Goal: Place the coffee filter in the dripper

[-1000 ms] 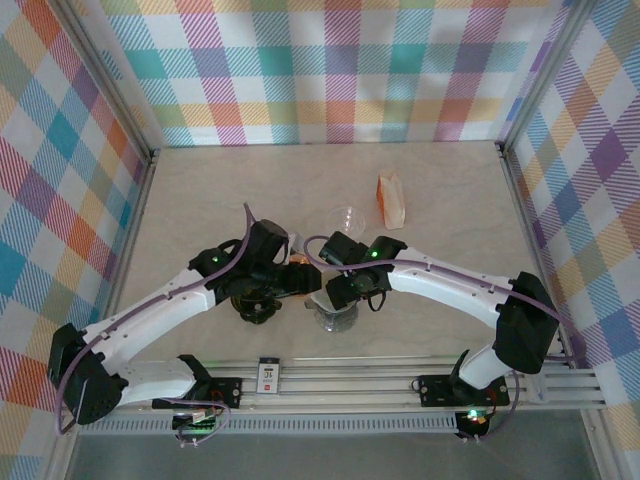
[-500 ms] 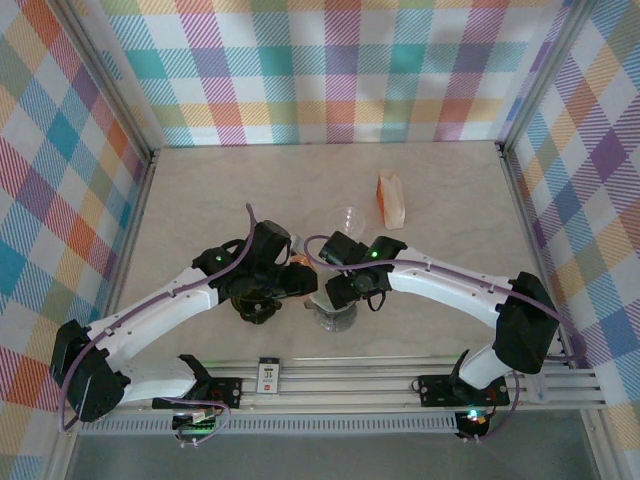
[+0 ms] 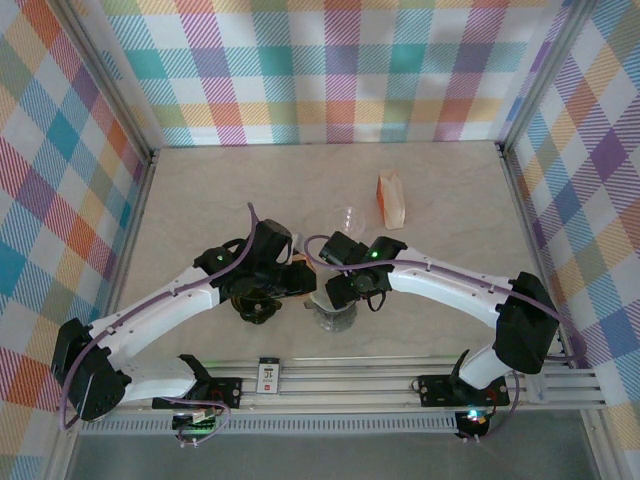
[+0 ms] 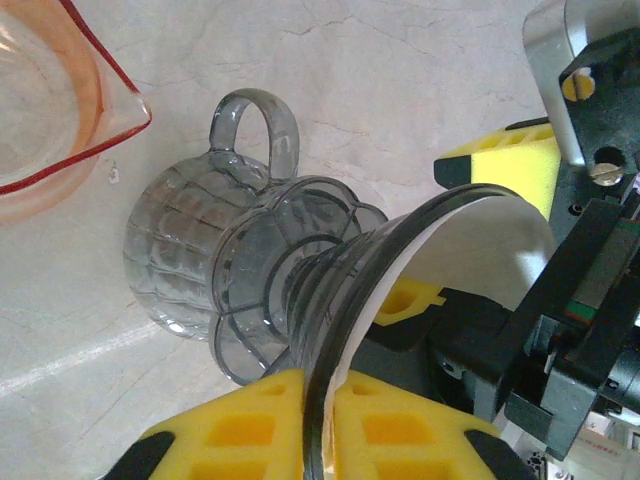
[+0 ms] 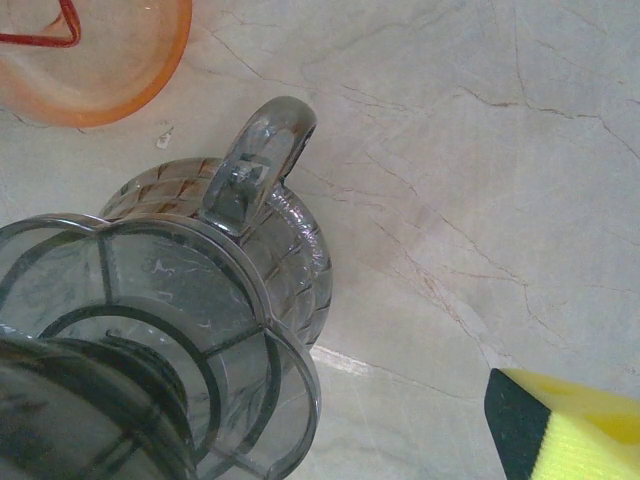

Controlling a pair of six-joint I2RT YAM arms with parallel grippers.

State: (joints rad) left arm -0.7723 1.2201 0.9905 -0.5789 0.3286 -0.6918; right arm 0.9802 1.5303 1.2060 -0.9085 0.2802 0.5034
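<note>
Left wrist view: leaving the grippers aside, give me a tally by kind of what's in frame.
Grey see-through dripper: 1
White paper filter: 1
Ribbed glass jug with a handle: 1
Orange-tinted clear container: 1
Total: 4

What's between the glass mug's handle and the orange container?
Bare marble table, save one tiny white speck, separates the mug handle from the orange container; both wrist views show it.
</note>
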